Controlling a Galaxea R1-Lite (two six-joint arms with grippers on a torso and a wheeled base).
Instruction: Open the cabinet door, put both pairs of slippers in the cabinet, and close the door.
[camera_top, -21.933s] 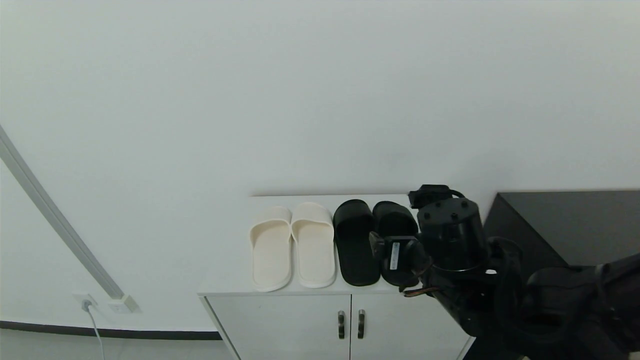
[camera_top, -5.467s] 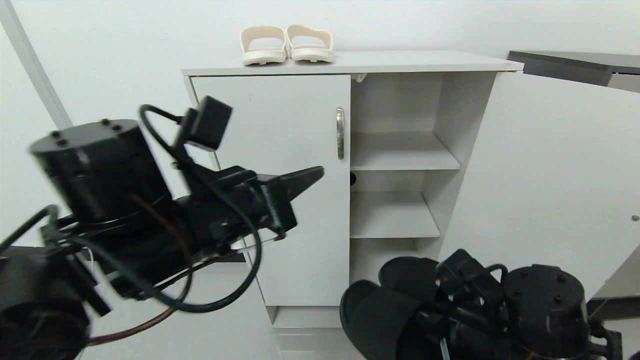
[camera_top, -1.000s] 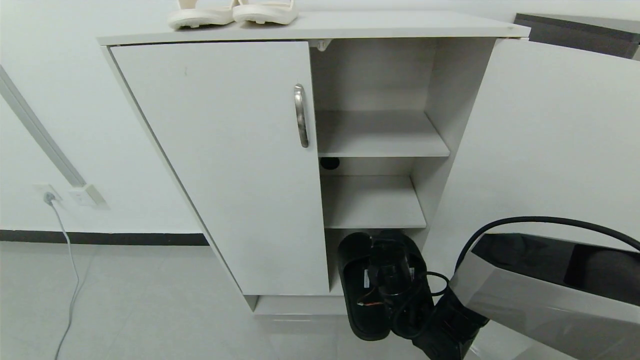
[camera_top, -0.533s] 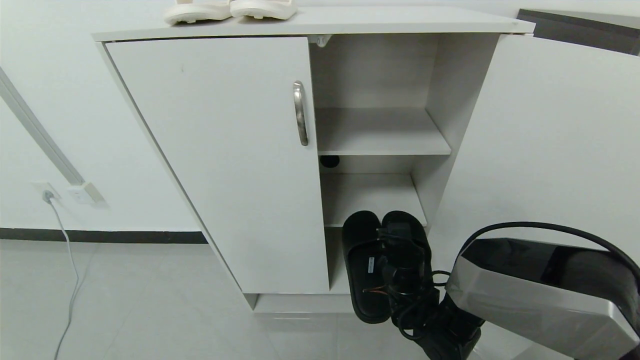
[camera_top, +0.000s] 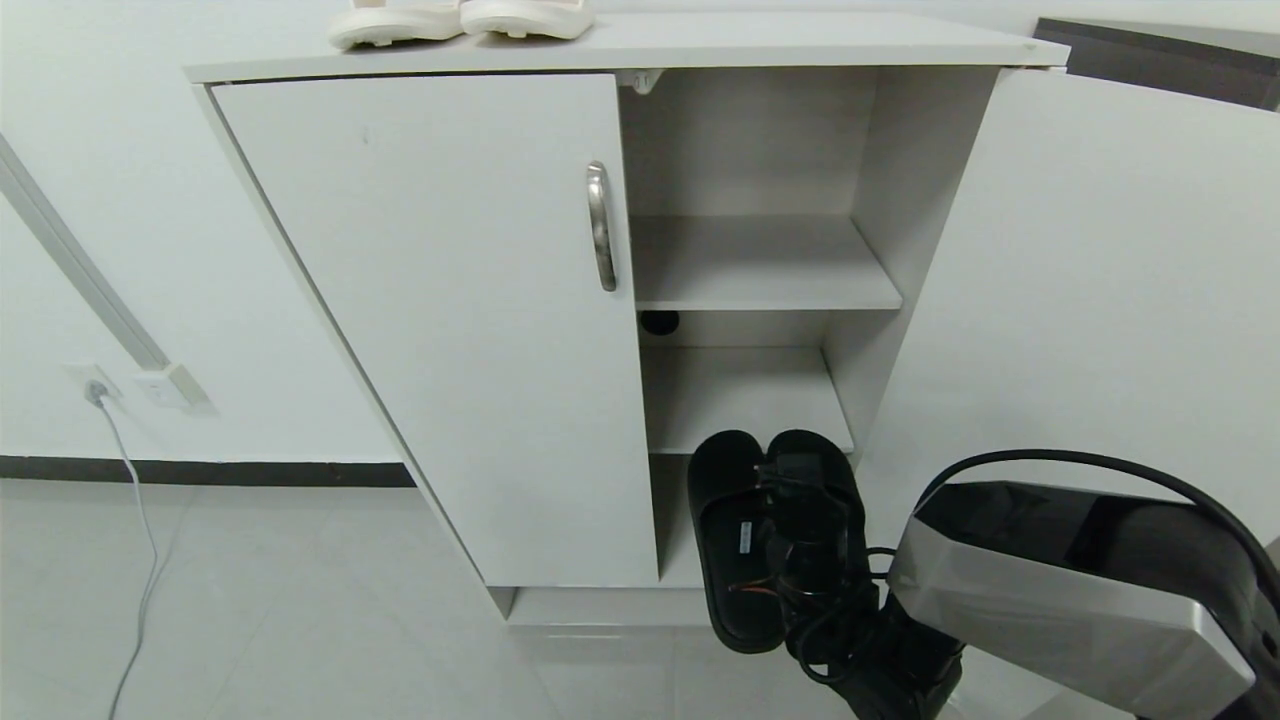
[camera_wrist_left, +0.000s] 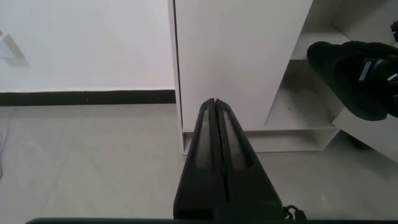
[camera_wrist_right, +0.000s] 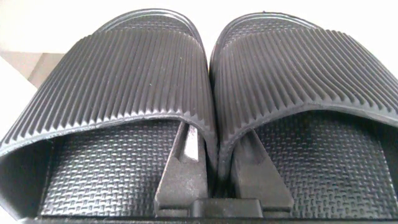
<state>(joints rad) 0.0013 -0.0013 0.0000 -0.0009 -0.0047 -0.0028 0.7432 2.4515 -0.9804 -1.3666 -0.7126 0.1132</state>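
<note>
1. The right arm (camera_top: 1050, 590) lay low, stretching from 4 o'clock in the head view in toward 5 o'clock, with its wrist pointed at the cabinet (camera_top: 620, 45).
2. The right gripper (camera_top: 800, 530) was nearly closed. One finger sat inside each of the black slippers (camera_top: 745, 540), pinching their two touching inner walls together, as the right wrist view showed (camera_wrist_right: 214, 158).
3. The black slippers were held side by side, soles down and toes toward 12 o'clock. They were at the front edge of the lower shelf (camera_top: 745, 400). Whether they touched the shelf could not be told.
4. The right door (camera_top: 1080, 280) stood swung wide open at 3 o'clock of the opening. The left door (camera_top: 430, 320) was closed at 9 o'clock of it, with its metal handle (camera_top: 600, 227) at the inner edge.
5. The white slippers (camera_top: 460, 20) sat together on the cabinet's top, at 11 o'clock in the head view.
6. The left gripper (camera_wrist_left: 214, 106) had its fingers pressed together with nothing between them. It was held level above the tiled floor (camera_wrist_left: 87, 162) and pointed at the foot of the closed door.
</note>
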